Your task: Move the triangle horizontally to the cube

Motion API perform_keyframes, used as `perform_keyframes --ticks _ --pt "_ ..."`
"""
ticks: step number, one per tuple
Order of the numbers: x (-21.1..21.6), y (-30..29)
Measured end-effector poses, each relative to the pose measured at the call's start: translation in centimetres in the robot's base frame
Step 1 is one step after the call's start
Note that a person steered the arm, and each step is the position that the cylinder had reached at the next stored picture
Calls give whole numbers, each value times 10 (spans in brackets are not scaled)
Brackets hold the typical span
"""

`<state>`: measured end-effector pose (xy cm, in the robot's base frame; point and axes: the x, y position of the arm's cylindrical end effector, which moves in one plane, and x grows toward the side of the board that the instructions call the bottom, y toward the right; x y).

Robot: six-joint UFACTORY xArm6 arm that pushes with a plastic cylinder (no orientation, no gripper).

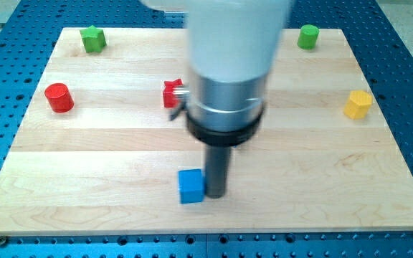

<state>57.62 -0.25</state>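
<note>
A blue cube (190, 186) sits near the view's bottom centre on the wooden board (84, 179). My tip (215, 195) rests on the board just to the cube's right, touching or almost touching its side. No triangle shows anywhere in view. The wide arm body covers the board's centre and top middle. A red block (171, 93) of unclear shape pokes out from behind the arm's left edge, above the cube.
A red cylinder (59, 97) stands at the left. A green block (92, 39) sits at the top left and a green cylinder (307, 36) at the top right. A yellow block (358, 104) sits at the right edge.
</note>
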Motion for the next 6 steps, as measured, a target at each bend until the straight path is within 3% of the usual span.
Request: perform_keyframes --ticks 1,2,3,6 --pt "2 25" --pt "-51 15" --pt "-76 5" --pt "-87 -4"
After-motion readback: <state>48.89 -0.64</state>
